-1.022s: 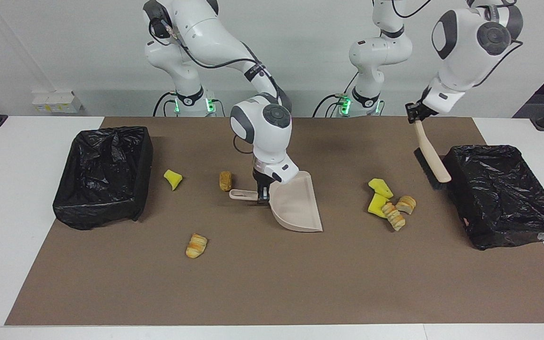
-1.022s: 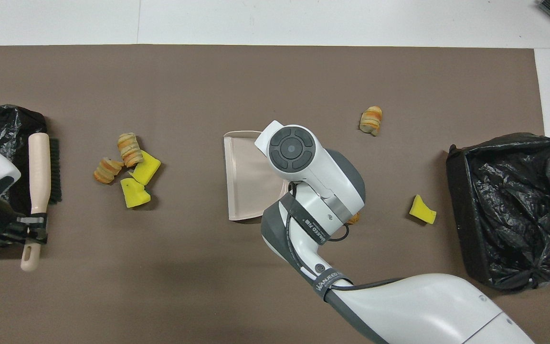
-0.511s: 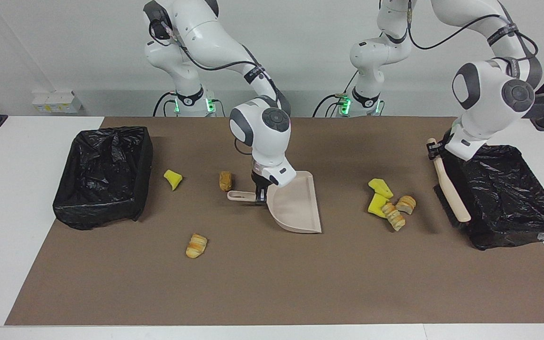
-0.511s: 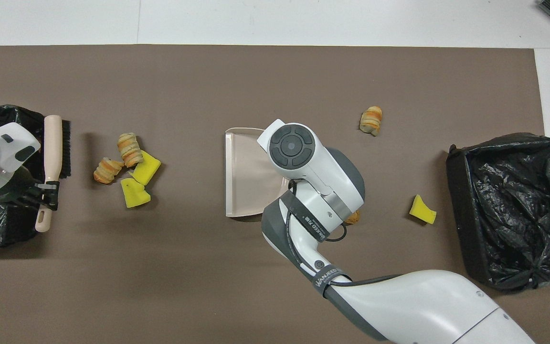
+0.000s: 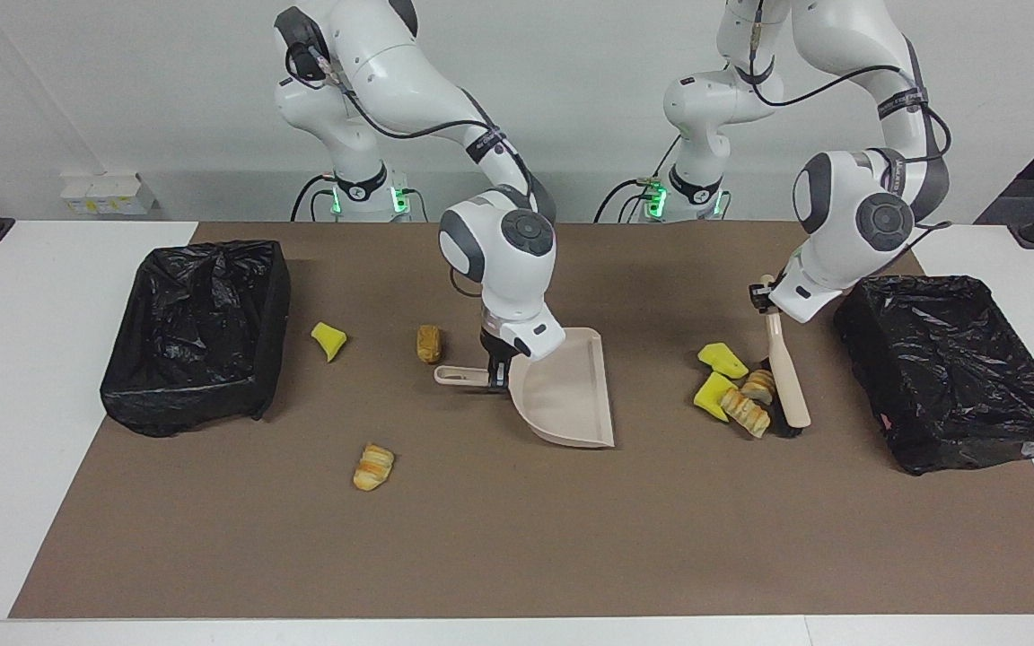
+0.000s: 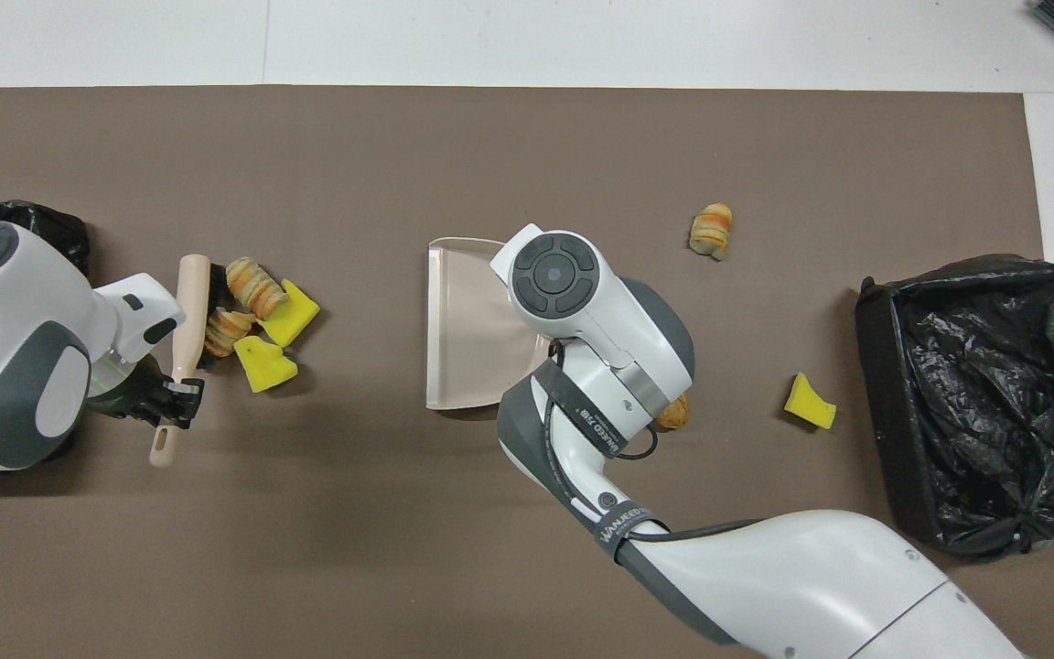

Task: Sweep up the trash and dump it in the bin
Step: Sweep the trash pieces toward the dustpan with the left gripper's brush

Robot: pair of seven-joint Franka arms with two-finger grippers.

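A brown mat (image 5: 517, 538) covers the white table. Farthest from the robots lies one bread piece (image 5: 374, 467). Next, the dustpan (image 5: 569, 388) sits mid-table, your right gripper (image 5: 496, 370) clamped on its handle. The left gripper (image 5: 764, 299) grips the brush (image 5: 788, 377), its bristles touching a cluster of four trash pieces (image 5: 734, 386). Two more pieces, a yellow wedge (image 5: 328, 340) and a pastry (image 5: 428, 344), lie toward the right arm's bin (image 5: 198, 327). Sweep carefully: the dustpan stands well apart, so pieces could roll aside or slip past its lip.
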